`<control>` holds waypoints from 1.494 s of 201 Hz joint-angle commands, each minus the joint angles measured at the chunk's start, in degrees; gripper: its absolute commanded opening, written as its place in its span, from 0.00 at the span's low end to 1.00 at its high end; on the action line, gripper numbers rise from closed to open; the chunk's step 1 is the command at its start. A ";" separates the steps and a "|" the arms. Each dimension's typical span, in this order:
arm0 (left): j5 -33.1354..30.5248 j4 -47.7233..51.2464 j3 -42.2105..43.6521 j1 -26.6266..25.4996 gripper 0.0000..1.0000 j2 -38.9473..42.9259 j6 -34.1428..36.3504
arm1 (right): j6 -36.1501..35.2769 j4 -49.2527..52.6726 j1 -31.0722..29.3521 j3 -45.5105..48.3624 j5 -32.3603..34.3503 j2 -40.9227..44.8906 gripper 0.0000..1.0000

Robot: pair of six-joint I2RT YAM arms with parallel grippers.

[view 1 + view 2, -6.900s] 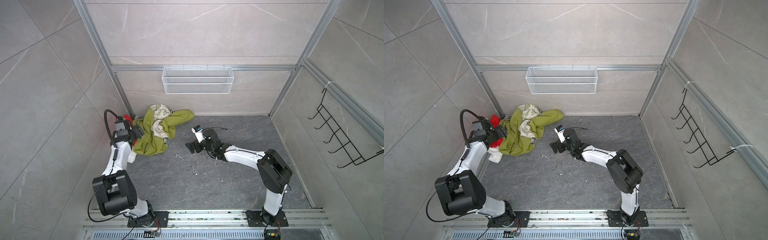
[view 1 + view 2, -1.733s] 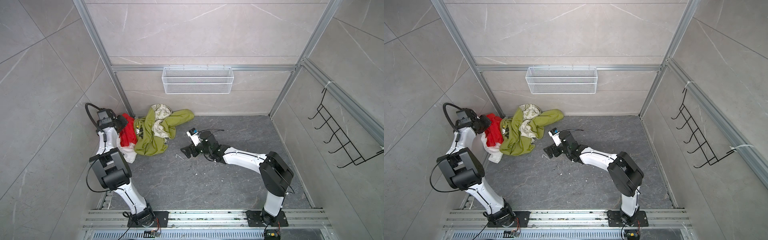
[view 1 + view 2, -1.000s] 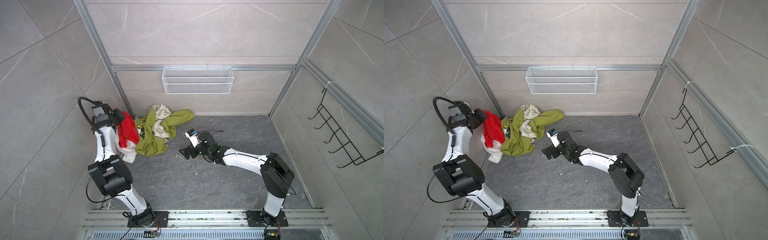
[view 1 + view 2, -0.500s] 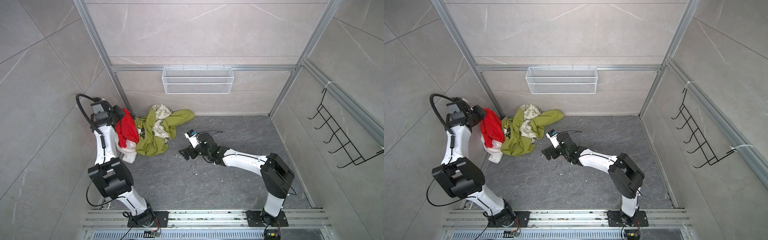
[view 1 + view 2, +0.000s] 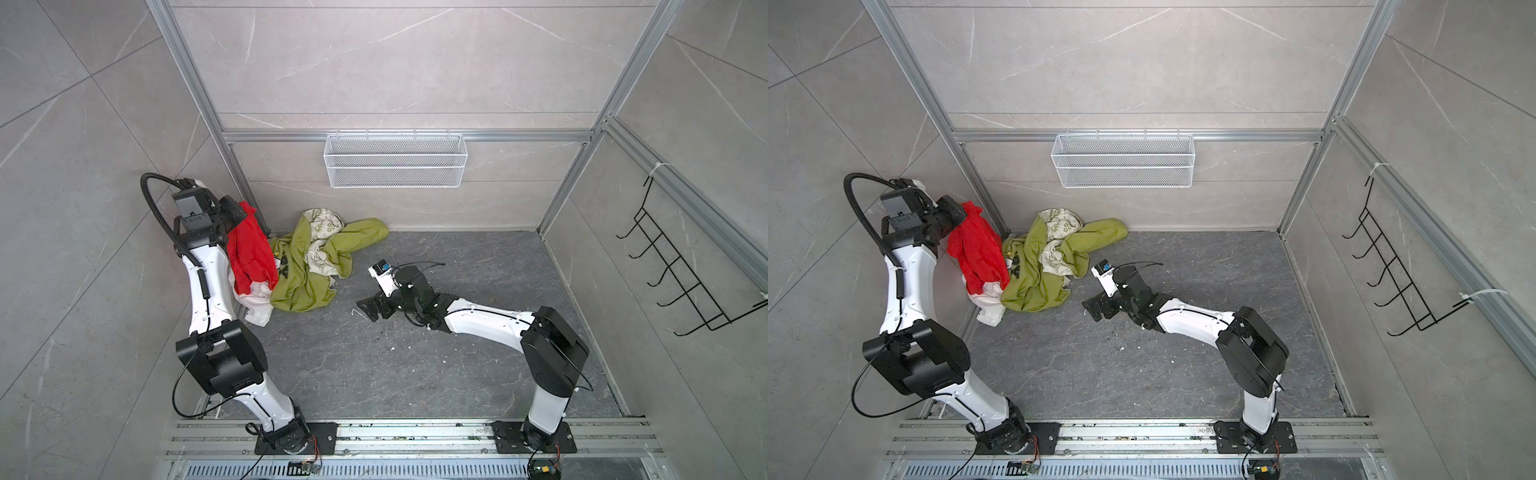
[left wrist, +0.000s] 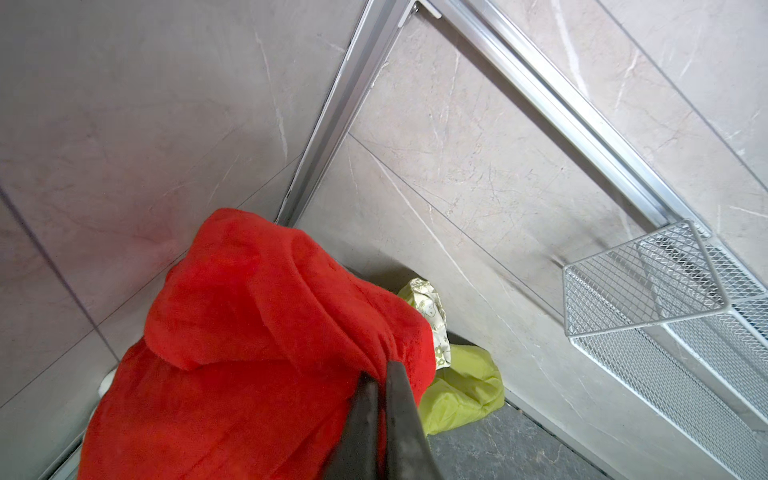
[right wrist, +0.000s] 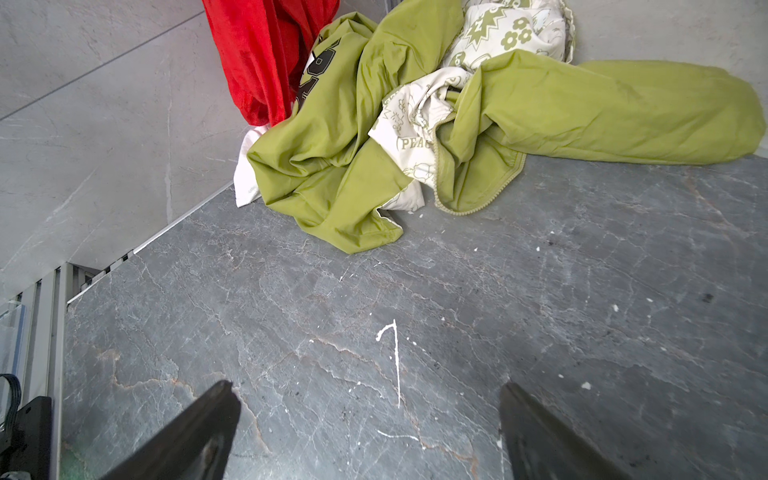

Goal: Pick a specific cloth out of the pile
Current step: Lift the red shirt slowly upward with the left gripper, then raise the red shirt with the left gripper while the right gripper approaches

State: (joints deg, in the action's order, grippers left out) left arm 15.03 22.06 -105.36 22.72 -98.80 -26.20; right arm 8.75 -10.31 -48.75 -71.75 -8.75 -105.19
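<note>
Pile (image 5: pixel 332 253) first: a smooth olive garment (image 5: pixel 303 286) crumpled round cream leaf-print fabric (image 5: pixel 322 222), white cloth (image 5: pixel 257 309) under its left edge, heaped in the floor's (image 5: pixel 415 365) back-left corner. Red cloth (image 5: pixel 251 253), plush and fleecy, hangs in a long drape above that corner, top pinched between the left gripper's (image 6: pixel 380 376) pressed-together fingers (image 6: pixel 401 415), tail meeting the pile. Right gripper (image 7: pixel 365 395), fingers (image 7: pixel 195 436) spread wide, low over the floor: dark veined stone, white-flecked. Pale marbled walls (image 5: pixel 374 62), aluminium rails (image 5: pixel 395 136), a wire basket (image 5: pixel 395 166).

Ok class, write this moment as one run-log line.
left end effector: shut on red cloth | right end effector: open, empty | pile: on floor
</note>
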 commanded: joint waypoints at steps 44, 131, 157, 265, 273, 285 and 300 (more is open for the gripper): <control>-0.91 -0.30 -5.43 -0.74 0.00 4.01 0.72 | -1.28 -0.24 -0.49 -1.03 0.59 2.39 0.99; -1.84 0.37 -7.06 -2.72 0.00 5.61 1.89 | -1.12 -0.64 -0.97 -0.11 1.04 2.79 0.99; -2.02 0.70 -8.11 -3.36 0.00 5.74 2.04 | -1.13 -0.69 -0.91 0.00 1.11 2.75 0.99; -2.85 2.82 -15.79 -5.67 0.00 5.67 3.39 | -1.05 -1.03 -1.36 0.45 1.54 3.25 0.99; -2.90 2.55 -15.92 -5.97 0.00 5.72 3.58 | -1.03 -1.03 -1.38 0.43 1.55 3.38 0.99; -2.99 1.88 -16.03 -6.22 0.00 6.06 3.63 | -1.13 -0.87 -1.39 0.27 1.63 3.58 0.99; -2.77 1.40 -16.35 -6.61 0.00 6.04 3.64 | -1.25 -0.69 -1.39 0.18 1.71 3.80 0.99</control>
State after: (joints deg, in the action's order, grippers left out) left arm 12.10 27.62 -118.91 16.80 -95.83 -24.16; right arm 8.10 -10.28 -49.65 -71.75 -7.88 -104.22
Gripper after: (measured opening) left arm 0.056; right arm 0.993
